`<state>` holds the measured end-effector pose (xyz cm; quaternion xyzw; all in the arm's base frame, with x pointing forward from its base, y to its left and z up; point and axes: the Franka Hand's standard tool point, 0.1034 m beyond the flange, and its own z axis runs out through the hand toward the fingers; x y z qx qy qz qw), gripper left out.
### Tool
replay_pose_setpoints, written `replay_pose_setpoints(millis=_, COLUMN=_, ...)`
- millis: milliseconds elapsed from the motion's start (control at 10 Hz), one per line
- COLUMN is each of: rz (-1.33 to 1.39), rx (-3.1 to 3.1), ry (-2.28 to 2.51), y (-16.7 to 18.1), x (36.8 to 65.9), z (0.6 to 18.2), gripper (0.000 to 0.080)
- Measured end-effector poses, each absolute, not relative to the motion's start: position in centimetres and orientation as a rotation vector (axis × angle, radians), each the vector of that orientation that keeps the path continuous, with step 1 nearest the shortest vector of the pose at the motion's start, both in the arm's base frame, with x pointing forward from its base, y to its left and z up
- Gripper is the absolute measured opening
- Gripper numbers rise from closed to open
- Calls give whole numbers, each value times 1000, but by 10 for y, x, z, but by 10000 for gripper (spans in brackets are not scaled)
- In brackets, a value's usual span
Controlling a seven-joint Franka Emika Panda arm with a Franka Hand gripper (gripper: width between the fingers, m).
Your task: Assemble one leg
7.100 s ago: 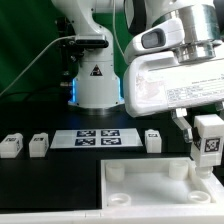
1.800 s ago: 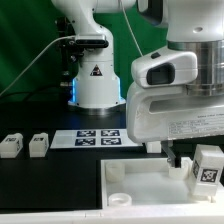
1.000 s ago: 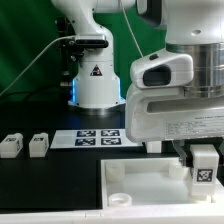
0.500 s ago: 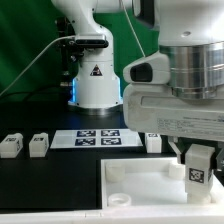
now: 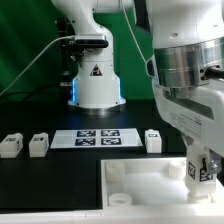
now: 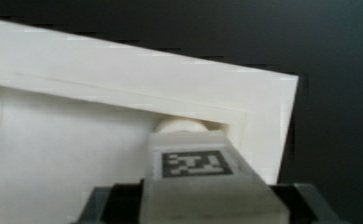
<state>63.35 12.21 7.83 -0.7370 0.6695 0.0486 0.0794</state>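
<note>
My gripper (image 5: 200, 172) is shut on a leg (image 5: 199, 168), a small white block whose tag faces the camera. It holds the leg upright over the near corner, on the exterior view's right, of the large flat white square piece (image 5: 140, 186). In the wrist view the leg (image 6: 199, 168) sits between my two dark fingers (image 6: 114, 205), its end right by a round corner socket (image 6: 185, 127) of the square piece (image 6: 107, 100). I cannot tell whether the leg touches the socket. Three more legs lie on the black table: two (image 5: 12, 146) (image 5: 39, 144) at the exterior view's left and one (image 5: 153, 140) beside the marker board.
The marker board (image 5: 100, 137) lies flat behind the square piece. The robot's white base (image 5: 97, 85) stands behind it, with a cable running off to the exterior view's left. My arm's large wrist housing (image 5: 190, 70) fills the upper part of the exterior view's right.
My wrist has turned about its axis with the leg in it. The leg has moved slightly toward the exterior view's left and down, closer to the square piece's corner.
</note>
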Motion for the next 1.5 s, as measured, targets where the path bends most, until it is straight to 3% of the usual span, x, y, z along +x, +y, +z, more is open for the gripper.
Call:
replay_pose_setpoints(millis=400, rz=188, rx=-2017, ry=2184, y=128, x=632, z=78, gripper=297)
replay_pose_setpoints(millis=500, rz=191, rx=-2068, ry=2139, y=129, x=631, z=77, gripper=386)
replay_pose_setpoints(millis=600, rz=197, rx=-2131, ry=2084, y=130, x=628, z=75, gripper=554)
replay_pose_setpoints(millis=700, rz=179, rx=-2299, ry=1890, y=127, x=628, z=74, gripper=554)
replay_pose_setpoints(millis=800, rz=160, rx=-2433, ry=1709, y=123, x=627, z=72, gripper=632)
replay_pose_setpoints(millis=1500, rz=85, rx=-2992, ry=540, y=121, x=623, z=73, gripper=648)
